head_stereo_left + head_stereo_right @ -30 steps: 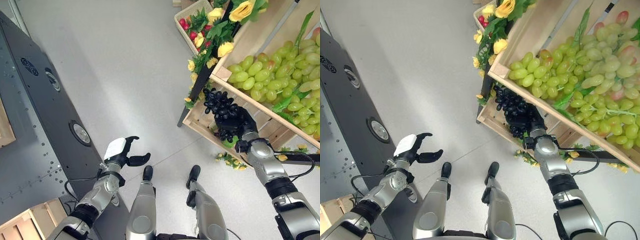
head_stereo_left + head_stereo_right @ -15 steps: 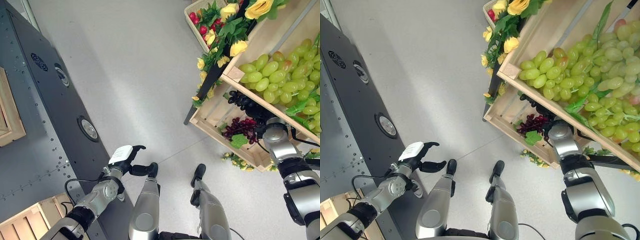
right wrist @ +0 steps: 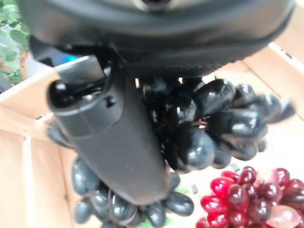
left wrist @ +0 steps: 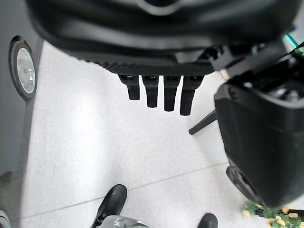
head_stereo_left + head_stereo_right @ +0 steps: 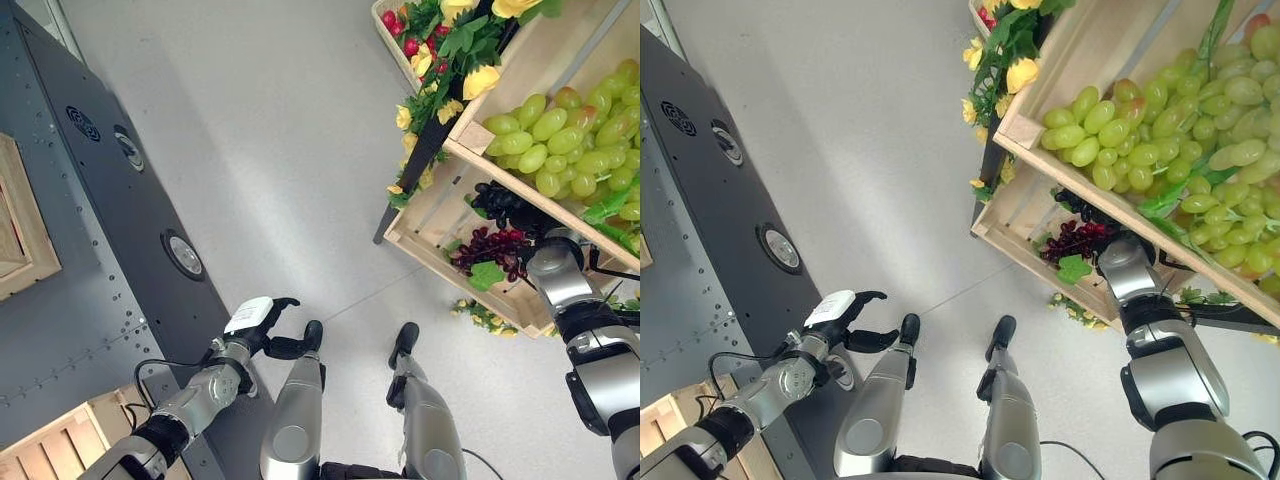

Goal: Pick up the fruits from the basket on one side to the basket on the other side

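**Right hand inside lower crate, clamped on black grapes**

Your lower crate [image 5: 430, 215] sits at right frame, close under the green-grape shelf [image 5: 560, 150], with little headroom. Your right hand [image 3: 109, 142] grips the black grape bunch [image 3: 209, 123] inside it, beside red grapes [image 5: 490, 250]. Your left hand [image 5: 262, 325] hangs relaxed, fingers apart, lower left over bare floor [image 5: 270, 150].

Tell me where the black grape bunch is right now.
The black grape bunch is in the right hand, inside the lower wooden crate, just above the red grapes.
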{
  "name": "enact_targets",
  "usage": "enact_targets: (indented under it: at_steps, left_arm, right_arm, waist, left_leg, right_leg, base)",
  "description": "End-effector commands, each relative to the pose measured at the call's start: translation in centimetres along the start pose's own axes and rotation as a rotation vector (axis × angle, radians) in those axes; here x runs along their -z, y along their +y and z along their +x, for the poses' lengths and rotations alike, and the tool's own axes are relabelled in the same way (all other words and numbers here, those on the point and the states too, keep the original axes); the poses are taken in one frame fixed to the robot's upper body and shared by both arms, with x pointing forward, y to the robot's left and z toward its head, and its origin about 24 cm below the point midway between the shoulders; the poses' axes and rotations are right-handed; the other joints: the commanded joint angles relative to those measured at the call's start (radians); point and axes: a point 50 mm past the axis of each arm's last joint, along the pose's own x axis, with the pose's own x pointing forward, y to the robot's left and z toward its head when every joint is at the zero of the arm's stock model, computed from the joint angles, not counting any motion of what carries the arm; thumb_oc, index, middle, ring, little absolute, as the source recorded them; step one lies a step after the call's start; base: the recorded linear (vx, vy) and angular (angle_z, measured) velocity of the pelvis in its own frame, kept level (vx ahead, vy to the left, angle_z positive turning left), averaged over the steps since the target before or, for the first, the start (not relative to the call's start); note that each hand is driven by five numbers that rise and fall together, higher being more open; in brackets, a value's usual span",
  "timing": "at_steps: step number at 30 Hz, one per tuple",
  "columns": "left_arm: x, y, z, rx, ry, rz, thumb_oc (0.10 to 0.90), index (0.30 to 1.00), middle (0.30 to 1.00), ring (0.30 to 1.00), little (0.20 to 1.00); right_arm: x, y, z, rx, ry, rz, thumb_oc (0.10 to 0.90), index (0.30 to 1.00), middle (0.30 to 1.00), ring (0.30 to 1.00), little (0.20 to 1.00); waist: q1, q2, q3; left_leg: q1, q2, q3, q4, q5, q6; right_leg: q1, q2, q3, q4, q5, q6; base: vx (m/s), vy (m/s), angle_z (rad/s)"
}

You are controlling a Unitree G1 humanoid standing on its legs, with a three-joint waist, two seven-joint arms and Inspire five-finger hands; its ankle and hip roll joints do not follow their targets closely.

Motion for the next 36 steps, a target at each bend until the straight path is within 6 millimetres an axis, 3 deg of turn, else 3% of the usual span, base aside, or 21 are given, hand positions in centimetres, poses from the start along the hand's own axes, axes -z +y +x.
enact_targets:
  at_steps: [1,8,14,23,28,36]
  left_arm:
    - [-1.7,0.8,0.5,-0.087,-0.097,-0.066,0.800,0.900,0.900,0.900,0.900]
    - [-1.8,0.8,0.7,-0.092,-0.098,-0.079,0.800,0.900,0.900,0.900,0.900]
    - [-1.5,1.0,0.6,-0.097,-0.085,-0.088,0.800,0.900,0.900,0.900,0.900]
    - [-0.3,-0.1,-0.6,-0.067,-0.037,-0.109,0.800,0.900,0.900,0.900,0.900]
    - [0.6,-1.6,-1.9,-0.040,0.016,-0.138,0.800,0.900,0.900,0.900,0.900]
    - [2.2,-4.8,-4.2,-0.014,0.145,-0.176,0.800,0.900,0.900,0.900,0.900]
  right_arm:
    - [-4.3,-7.3,2.6,0.220,-0.164,-0.039,0.800,0.900,0.900,0.900,0.900]
    - [-4.3,-6.3,2.5,0.108,-0.159,0.031,0.800,0.900,0.900,0.900,0.900]
    - [-3.3,-4.3,1.9,-0.132,-0.149,0.080,0.800,0.900,0.900,0.900,0.900]
    - [-2.9,-3.0,0.4,-0.212,-0.230,0.125,0.800,0.900,0.900,0.900,0.900]
    - [-3.2,-1.5,-2.3,-0.266,-0.354,0.236,0.800,0.900,0.900,0.900,0.900]
    - [-2.4,2.1,-9.0,-0.445,-0.492,0.444,0.800,0.900,0.900,0.900,0.900]
  waist:
    - [-0.008,0.045,-0.030]
    - [-0.018,0.040,-0.034]
    - [-0.023,0.029,-0.042]
    - [-0.027,0.003,-0.087]
    - [-0.037,-0.010,-0.144]
    - [-0.064,-0.024,-0.250]
  left_leg:
    - [-0.020,-0.055,-0.037,-0.036,0.043,0.012]
    - [-0.010,-0.053,-0.024,-0.042,0.040,0.013]
    - [0.013,-0.050,-0.018,-0.054,0.040,0.013]
    - [0.097,-0.044,-0.007,-0.111,0.039,0.014]
    - [0.179,-0.046,0.005,-0.187,0.037,0.018]
    - [0.292,-0.036,0.031,-0.305,0.045,0.022]
  right_leg:
    - [0.056,0.001,-0.007,0.194,-0.214,0.024]
    - [0.056,0.000,0.003,0.194,-0.216,0.025]
    - [0.069,-0.001,0.006,0.188,-0.214,0.026]
    - [0.143,-0.001,0.003,0.142,-0.207,0.036]
    - [0.213,-0.015,0.016,0.079,-0.190,0.060]
    - [0.284,-0.041,0.027,0.003,-0.151,0.104]
  base:
    - [0.02,0.026,-0.06]
    - [0.02,0.021,-0.06]
    - [0.03,0.014,-0.06]
    - [0.07,0.036,0.00]
    - [0.13,0.095,-0.02]
    - [0.12,0.085,-0.05]
